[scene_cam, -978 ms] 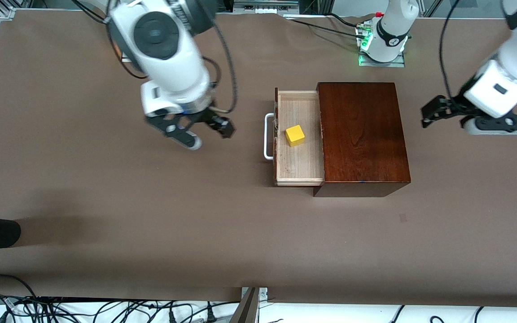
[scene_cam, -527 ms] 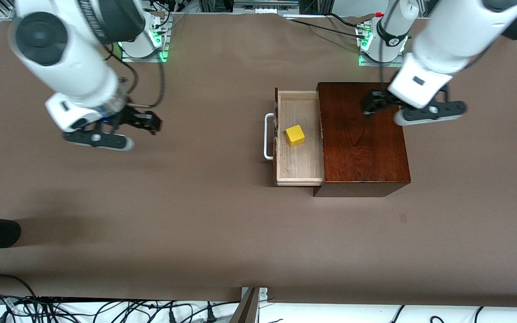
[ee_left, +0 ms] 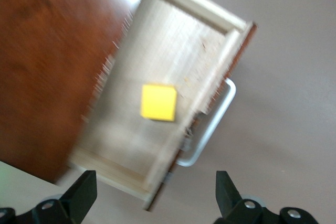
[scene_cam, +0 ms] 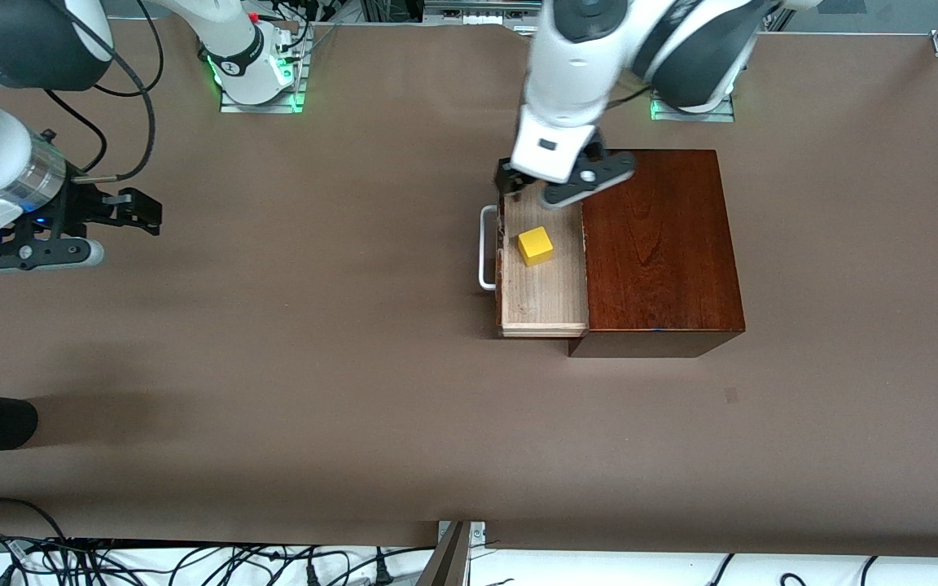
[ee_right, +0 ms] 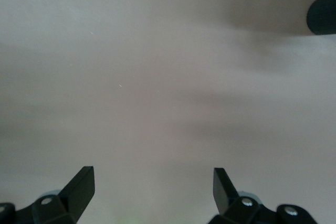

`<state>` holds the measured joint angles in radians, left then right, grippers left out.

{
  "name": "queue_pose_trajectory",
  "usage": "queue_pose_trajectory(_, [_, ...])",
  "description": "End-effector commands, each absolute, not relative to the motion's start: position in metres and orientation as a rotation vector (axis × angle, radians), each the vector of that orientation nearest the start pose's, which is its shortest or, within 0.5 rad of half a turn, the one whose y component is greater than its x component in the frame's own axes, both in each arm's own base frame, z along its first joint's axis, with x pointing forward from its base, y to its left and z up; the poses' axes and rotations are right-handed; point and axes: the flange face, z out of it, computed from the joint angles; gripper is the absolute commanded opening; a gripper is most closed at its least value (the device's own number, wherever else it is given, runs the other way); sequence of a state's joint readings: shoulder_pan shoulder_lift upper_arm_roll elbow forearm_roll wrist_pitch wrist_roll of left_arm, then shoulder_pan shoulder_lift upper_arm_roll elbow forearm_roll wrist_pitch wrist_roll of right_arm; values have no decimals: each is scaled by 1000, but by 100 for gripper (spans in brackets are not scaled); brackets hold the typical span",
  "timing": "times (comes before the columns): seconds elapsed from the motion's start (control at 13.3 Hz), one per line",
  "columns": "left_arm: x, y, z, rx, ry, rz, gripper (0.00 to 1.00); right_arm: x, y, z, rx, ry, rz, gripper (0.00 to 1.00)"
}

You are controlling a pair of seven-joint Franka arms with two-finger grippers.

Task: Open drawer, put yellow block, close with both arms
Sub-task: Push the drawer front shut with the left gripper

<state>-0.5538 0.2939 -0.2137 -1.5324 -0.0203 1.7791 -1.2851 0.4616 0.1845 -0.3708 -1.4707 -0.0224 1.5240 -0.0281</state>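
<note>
- Right gripper point(scene_cam: 123, 232) hangs over bare tabletop point(scene_cam: 314, 366) at the right arm's end, fingers point(ee_right: 79, 187) spread wide, gripping nothing.
- Lettering on that arm's dark joint is too small to read.
- Drawer point(scene_cam: 542, 301) stands pulled out of the mahogany box point(scene_cam: 656, 244), white handle point(scene_cam: 485, 248) toward the right arm's end.
- Yellow block point(scene_cam: 535, 245) lies inside the drawer.
- Left gripper point(scene_cam: 554, 185) hovers over the drawer's end farther from the front camera, jaws wide, empty.
</note>
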Motion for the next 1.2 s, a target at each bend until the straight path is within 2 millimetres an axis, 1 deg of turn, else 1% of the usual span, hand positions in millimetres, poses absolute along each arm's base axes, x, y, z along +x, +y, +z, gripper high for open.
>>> queue_pose_trajectory(0.0, [476, -495, 447, -2986, -1014, 168, 100, 582, 65, 571, -3204, -228, 246, 100])
queue_pose_trajectory(0.15, [472, -527, 412, -2929, -1101, 99, 100, 578, 65, 576, -3194, -278, 240, 100])
queue_pose_trajectory(0.3, [468, -551, 378, -2910, -1166, 93, 100, 579, 66, 574, -3197, -291, 240, 100])
queue_pose_trajectory(0.38, [471, -555, 361, -2902, -1198, 97, 81, 580, 57, 571, -3196, -274, 250, 100])
queue_pose_trajectory(0.45, [474, -557, 344, -2897, -1202, 101, 43, 581, 56, 568, -3182, -317, 256, 100])
queue_pose_trajectory(0.53, [475, -558, 333, -2894, -1198, 90, 16, 581, 51, 565, -3173, -317, 264, 100])
queue_pose_trajectory(0.6, [476, -558, 325, -2891, -1170, 45, 0, 579, 57, 564, -3166, -338, 269, 100])
queue_pose_trajectory(0.68, [477, -557, 317, -2879, -1154, 21, 0, 577, 53, 562, -3157, -338, 270, 100])
queue_pose_trajectory(0.75, [479, -554, 314, -2872, -1154, 14, 0, 574, 56, 560, -3163, -362, 262, 100])
queue_pose_trajectory(0.98, [489, -542, 309, -2815, -1248, -3, 0, 548, 61, 559, -3177, -396, 135, 100])
queue_pose_trajectory(1.05, [491, -539, 307, -2800, -1260, -4, 0, 546, 61, 563, -3170, -393, 127, 100])
queue_pose_trajectory(1.13, [499, -529, 307, -2779, -1284, -20, 0, 546, 61, 564, -3165, -394, 125, 100])
